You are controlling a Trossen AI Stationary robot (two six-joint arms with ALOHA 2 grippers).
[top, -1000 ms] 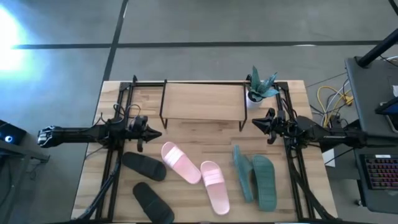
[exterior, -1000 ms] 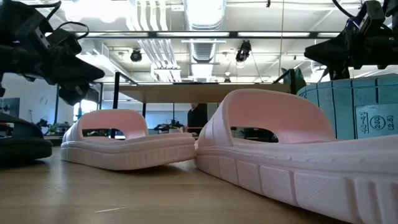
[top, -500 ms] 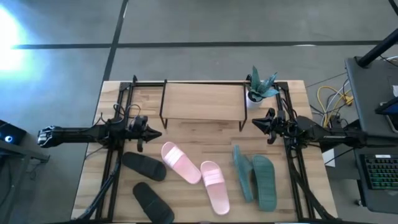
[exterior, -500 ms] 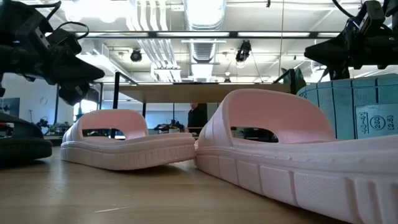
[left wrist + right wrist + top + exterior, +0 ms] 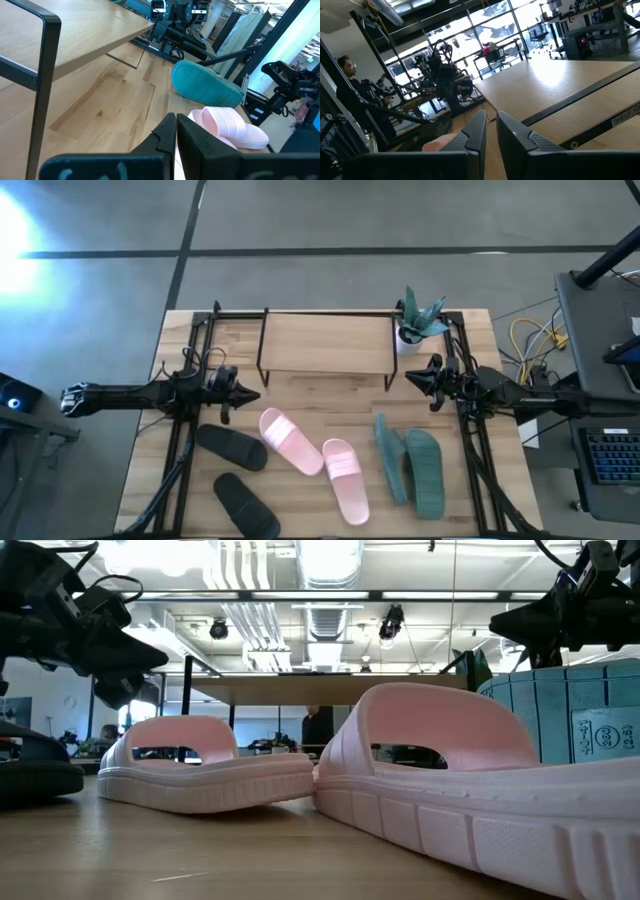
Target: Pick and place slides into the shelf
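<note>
Since nothing has shifted over the last second, both arms sit idle: left gripper [image 5: 247, 393] clenched empty, right gripper [image 5: 412, 376] nearly closed on nothing, flanking the shelf [image 5: 326, 343]. All six slides [image 5: 345, 478] lie on the table [image 5: 300, 390] in front; shelf bare, so no pick started.

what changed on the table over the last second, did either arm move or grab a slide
Nothing visibly changed. The left pincer and the right pincer hang where they were, each holding nothing, in front of the shelf. All six slides lie as before on the table: black pair, pink pair, teal pair.
</note>
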